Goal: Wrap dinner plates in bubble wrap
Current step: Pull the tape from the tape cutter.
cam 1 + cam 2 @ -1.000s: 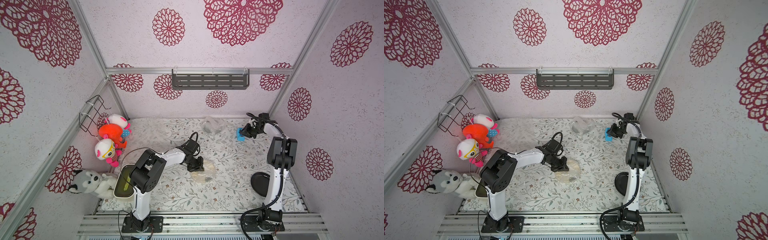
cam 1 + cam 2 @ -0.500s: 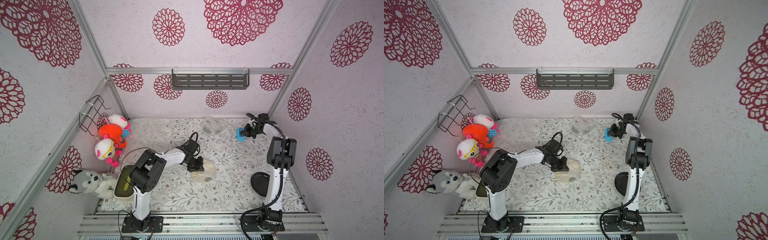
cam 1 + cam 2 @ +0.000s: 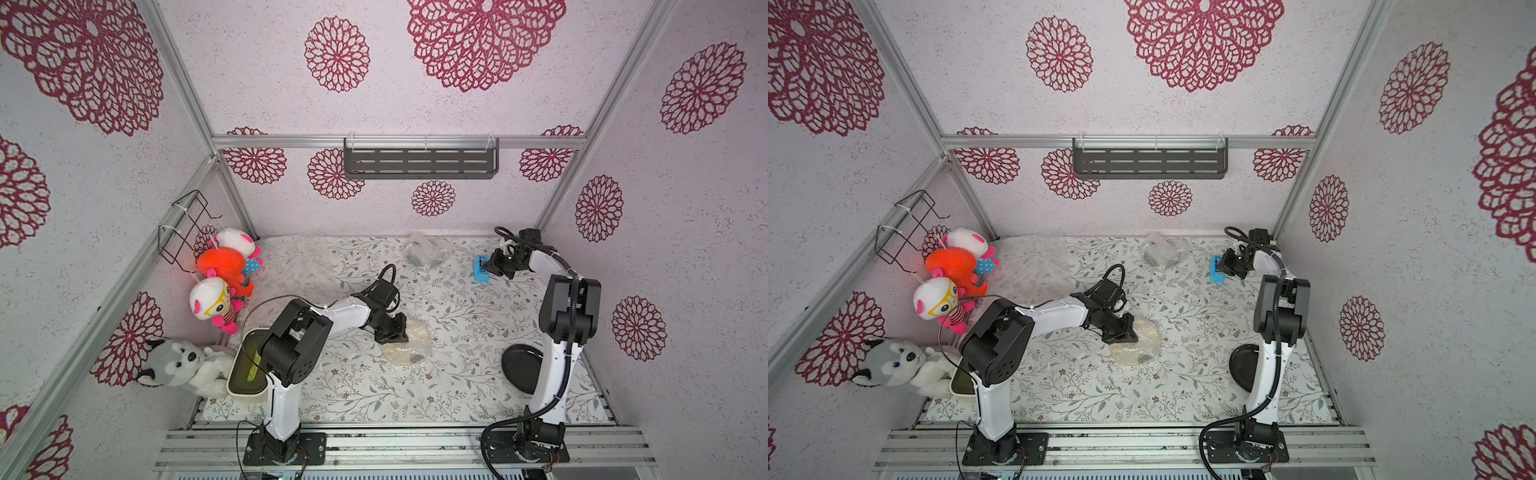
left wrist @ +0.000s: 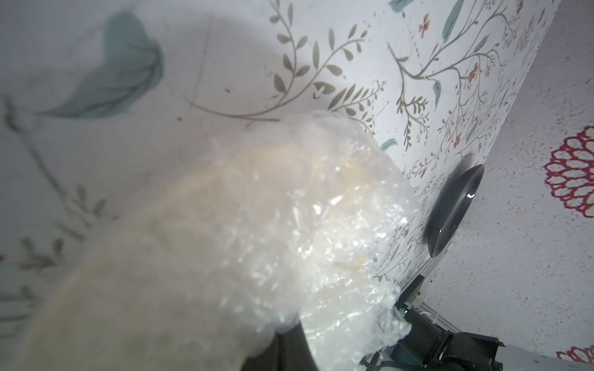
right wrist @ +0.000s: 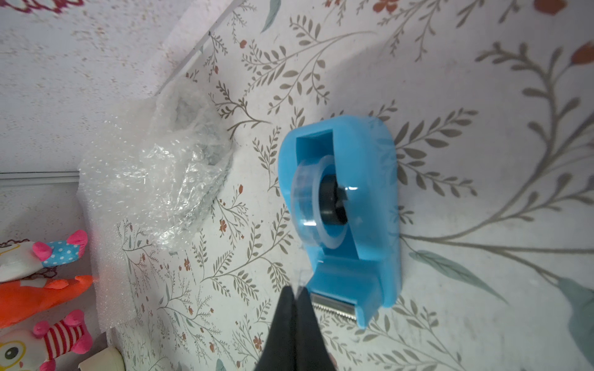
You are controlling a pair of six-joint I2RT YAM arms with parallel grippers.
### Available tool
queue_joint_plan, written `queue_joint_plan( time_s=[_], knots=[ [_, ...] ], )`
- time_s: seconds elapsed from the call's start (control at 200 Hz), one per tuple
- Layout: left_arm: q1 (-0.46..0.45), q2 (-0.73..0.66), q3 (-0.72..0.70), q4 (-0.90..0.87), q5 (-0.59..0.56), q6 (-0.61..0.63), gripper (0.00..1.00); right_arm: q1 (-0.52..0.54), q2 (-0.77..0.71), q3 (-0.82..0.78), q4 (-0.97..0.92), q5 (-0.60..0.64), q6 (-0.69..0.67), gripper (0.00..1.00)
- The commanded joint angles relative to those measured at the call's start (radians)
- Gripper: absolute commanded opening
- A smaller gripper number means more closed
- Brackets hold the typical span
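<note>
A cream dinner plate bundled in bubble wrap point(image 3: 411, 349) point(image 3: 1140, 347) lies mid-table. My left gripper point(image 3: 392, 334) point(image 3: 1121, 332) is shut and rests on the bundle's back-left edge. In the left wrist view the wrap point(image 4: 289, 225) covers the jaws, with one dark finger point(image 4: 289, 350) showing beneath. A bare black plate point(image 3: 521, 368) point(image 3: 1241, 368) point(image 4: 456, 208) sits by the right arm's base. A second wrapped bundle point(image 3: 426, 253) point(image 5: 180, 173) lies at the back. At the back right my right gripper point(image 3: 492, 266) point(image 5: 295, 295) is shut on the clear tape end at the blue tape dispenser point(image 3: 481, 269) point(image 5: 353, 199).
A flat bubble wrap sheet point(image 3: 291, 257) point(image 5: 106, 257) lies at the back left. A cream tub point(image 3: 245, 374) stands at the front left under the left arm. Plush toys point(image 3: 220, 270) and a husky plush point(image 3: 178, 365) line the left wall. A dark shelf point(image 3: 419, 162) hangs on the back wall.
The right gripper's jaws have closed at the tape dispenser's cutter. Both arms otherwise stay where they were.
</note>
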Motion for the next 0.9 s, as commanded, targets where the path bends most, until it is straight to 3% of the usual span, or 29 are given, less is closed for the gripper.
queue_joint_plan(
  time_s=[0.0,0.626,0.896],
  knots=[
    [0.019,0.046,-0.045,-0.059,-0.1,-0.006,0.0,-0.006,-0.115,-0.038,0.001,-0.007,0.001,0.0],
    [0.019,0.031,-0.061,-0.044,-0.104,-0.009,0.0,-0.012,-0.46,-0.516,0.017,0.033,-0.047,0.0],
    [0.018,0.026,-0.063,-0.042,-0.104,-0.009,0.0,-0.012,-0.494,-0.636,0.037,0.026,-0.058,0.0]
  ],
)
